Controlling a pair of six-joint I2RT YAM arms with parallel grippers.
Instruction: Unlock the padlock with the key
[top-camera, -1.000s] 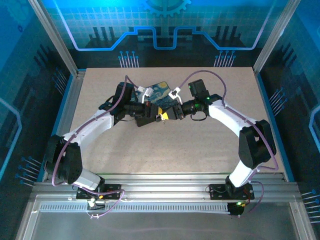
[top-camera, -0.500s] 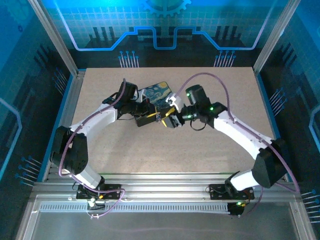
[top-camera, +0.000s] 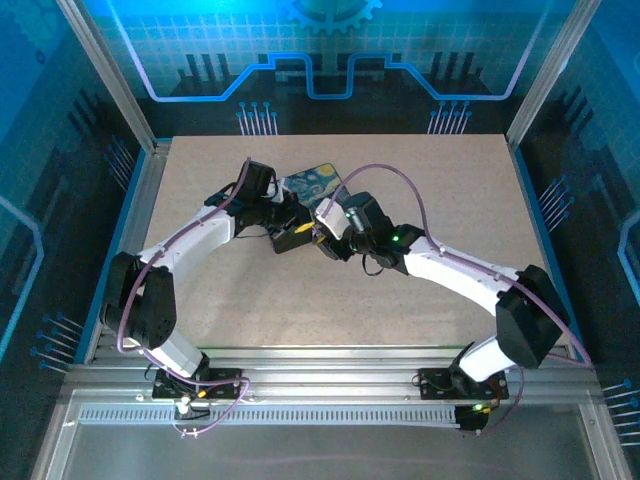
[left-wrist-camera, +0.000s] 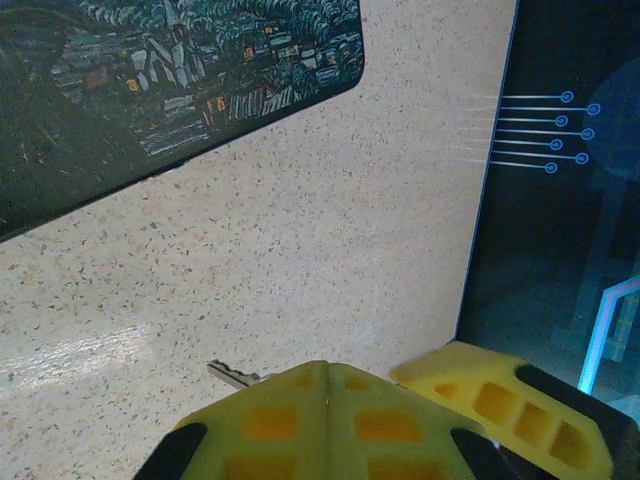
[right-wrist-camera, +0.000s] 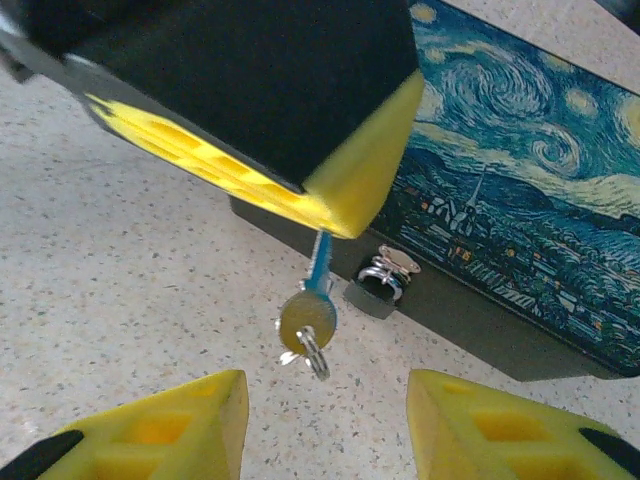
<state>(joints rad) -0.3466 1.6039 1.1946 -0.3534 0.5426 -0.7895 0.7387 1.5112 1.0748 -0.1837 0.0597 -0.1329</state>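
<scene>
Right wrist view: left hand (right-wrist-camera: 345, 212) clenched on key (right-wrist-camera: 308, 315) by the blade, head hanging just in front of box (right-wrist-camera: 520, 190), close beside padlock (right-wrist-camera: 380, 283). Right hand (right-wrist-camera: 325, 415) released, near key. Key looks light, stiff, slick; best pinched by its flat head.

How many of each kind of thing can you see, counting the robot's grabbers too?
1 key
1 padlock
1 painted box
2 grippers: left gripper shut on the key, right gripper open
Total: 5
</scene>
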